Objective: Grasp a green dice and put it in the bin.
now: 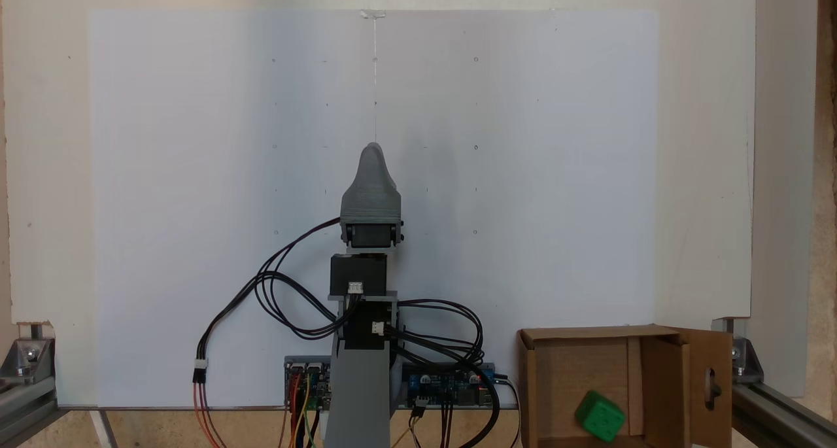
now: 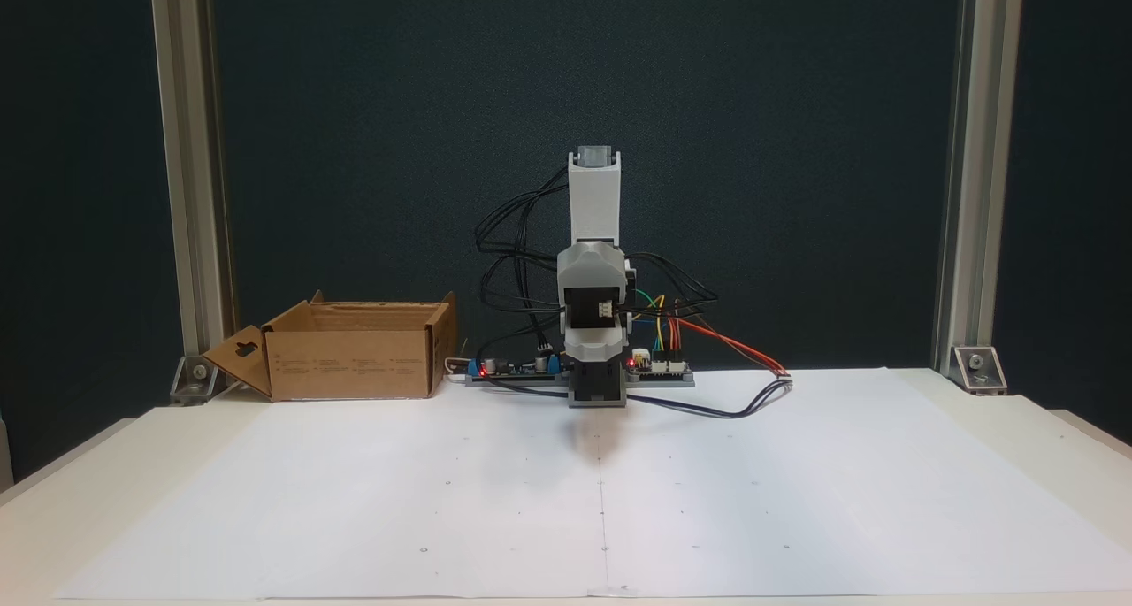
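White paper sheet (image 2: 442, 500) on the table (image 2: 1017, 420) (aluminium frame posts (image 2: 959, 172) at the corners)

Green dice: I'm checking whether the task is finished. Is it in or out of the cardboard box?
In. The green dice lies on the floor inside the cardboard box, enclosed by its walls.

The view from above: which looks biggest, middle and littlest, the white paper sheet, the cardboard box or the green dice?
In the fixed view from above, largest to smallest:
1. The white paper sheet, covering most of the table.
2. The cardboard box, cut off at the picture's bottom edge, yet clearly smaller.
3. The green dice, lying inside the box.
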Controlling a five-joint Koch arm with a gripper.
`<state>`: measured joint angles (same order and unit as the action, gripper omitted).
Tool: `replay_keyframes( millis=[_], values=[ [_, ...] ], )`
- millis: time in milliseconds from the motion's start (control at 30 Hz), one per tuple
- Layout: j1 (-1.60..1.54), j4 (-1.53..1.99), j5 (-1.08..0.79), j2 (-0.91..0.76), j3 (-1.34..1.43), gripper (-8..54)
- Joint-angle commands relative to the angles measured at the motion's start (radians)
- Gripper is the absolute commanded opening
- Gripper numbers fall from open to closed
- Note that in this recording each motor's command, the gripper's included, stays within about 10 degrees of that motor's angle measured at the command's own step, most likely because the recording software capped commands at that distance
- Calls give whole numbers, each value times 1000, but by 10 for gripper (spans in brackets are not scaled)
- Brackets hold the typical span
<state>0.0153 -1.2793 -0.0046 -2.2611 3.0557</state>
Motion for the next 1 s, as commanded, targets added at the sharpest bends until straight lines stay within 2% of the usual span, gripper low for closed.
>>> replay_keyframes(
  millis=[0, 967],
  values=[
    [-2, -78, 18, -107, 18, 446],
    [0, -121, 17, -104, 72, 449]
  ],
)
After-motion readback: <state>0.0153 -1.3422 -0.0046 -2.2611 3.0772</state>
